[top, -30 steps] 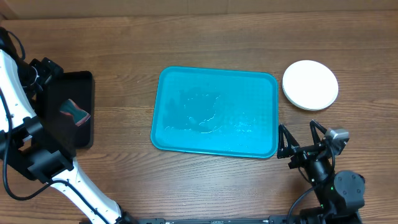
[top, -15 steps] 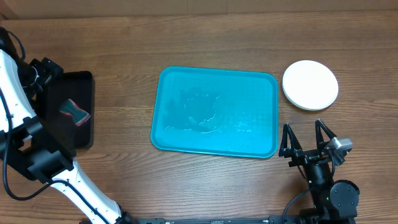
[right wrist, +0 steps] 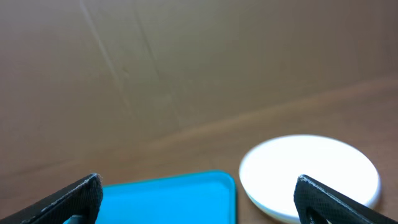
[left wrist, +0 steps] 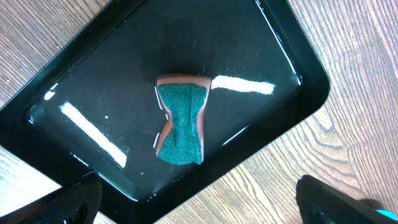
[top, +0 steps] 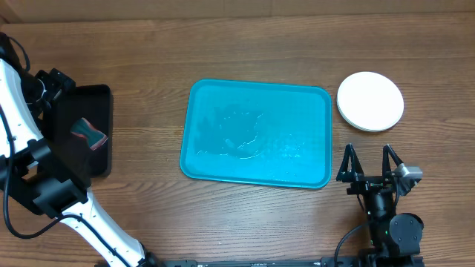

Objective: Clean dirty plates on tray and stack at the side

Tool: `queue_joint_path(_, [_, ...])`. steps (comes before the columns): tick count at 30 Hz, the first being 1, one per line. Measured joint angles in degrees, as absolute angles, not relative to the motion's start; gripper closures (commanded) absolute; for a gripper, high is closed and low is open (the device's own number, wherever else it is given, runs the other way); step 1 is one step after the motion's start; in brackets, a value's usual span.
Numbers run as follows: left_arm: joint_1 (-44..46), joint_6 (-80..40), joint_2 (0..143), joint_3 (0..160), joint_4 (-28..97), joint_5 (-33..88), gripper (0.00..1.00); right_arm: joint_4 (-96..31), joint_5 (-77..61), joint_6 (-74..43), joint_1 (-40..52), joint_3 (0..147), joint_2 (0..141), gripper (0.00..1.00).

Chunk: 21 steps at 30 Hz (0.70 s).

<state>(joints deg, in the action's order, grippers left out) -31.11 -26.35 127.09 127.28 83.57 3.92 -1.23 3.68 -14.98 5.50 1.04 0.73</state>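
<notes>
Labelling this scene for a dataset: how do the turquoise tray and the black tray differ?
The turquoise tray is far larger than the black tray. The turquoise tray looks wet but carries nothing; the black tray holds a sponge. The turquoise tray lies mid-table, the black tray at the left side. Both are rectangular with rounded corners.

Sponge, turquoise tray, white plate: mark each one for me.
sponge [left wrist: 181,124], left wrist view, middle of its green face.
turquoise tray [top: 297,111], overhead view, bare floor near the right end.
white plate [top: 370,101], overhead view, centre of its top face.
</notes>
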Motion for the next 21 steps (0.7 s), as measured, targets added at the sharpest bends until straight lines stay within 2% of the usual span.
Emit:
queue_joint_path(3, [-31.1, -26.3, 127.1, 127.3, 83.6, 3.9, 0.00, -4.7, 4.3, -14.9, 4.8, 1.0, 0.7, 0.00])
queue_joint_path(21, [-31.1, -26.3, 127.1, 127.3, 83.5, 3.9, 0.00, -4.7, 4.7, -13.5, 4.6, 1.0, 0.7, 0.00])
